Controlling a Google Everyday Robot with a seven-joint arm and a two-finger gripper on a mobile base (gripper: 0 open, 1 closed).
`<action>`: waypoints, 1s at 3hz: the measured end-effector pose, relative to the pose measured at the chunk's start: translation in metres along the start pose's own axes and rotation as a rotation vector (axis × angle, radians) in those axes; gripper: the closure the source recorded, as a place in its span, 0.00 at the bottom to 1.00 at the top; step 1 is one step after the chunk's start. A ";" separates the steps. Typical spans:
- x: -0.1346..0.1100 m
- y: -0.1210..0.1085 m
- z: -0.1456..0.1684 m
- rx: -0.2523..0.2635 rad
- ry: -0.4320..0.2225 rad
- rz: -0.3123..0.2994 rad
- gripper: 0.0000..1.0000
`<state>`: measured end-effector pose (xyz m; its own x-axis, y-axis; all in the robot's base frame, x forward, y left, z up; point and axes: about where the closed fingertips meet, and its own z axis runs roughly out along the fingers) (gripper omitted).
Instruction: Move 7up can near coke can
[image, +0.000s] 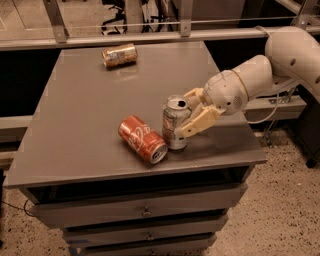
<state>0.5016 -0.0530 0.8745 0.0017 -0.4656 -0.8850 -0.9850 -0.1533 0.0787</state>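
7up can (174, 125): upright on tabletop (85, 100), being released by hand (186, 114) at 3 o'clock. Its neighbour, coke can (142, 139): on its side, just beside at 9 o'clock. Also tan can (119, 55): 11 o'clock, well apart.

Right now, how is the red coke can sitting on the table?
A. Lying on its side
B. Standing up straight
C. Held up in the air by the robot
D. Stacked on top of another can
A: the coke can lies on its side on the table, beside the upright 7up can, which the gripper is releasing near the table's front edge.
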 end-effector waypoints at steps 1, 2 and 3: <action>-0.001 0.005 0.003 -0.014 0.009 -0.026 0.14; -0.001 0.007 0.003 -0.015 0.018 -0.038 0.00; 0.004 0.002 -0.020 0.050 0.021 -0.039 0.00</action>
<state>0.5034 -0.0723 0.8800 0.0431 -0.4788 -0.8769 -0.9915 -0.1284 0.0213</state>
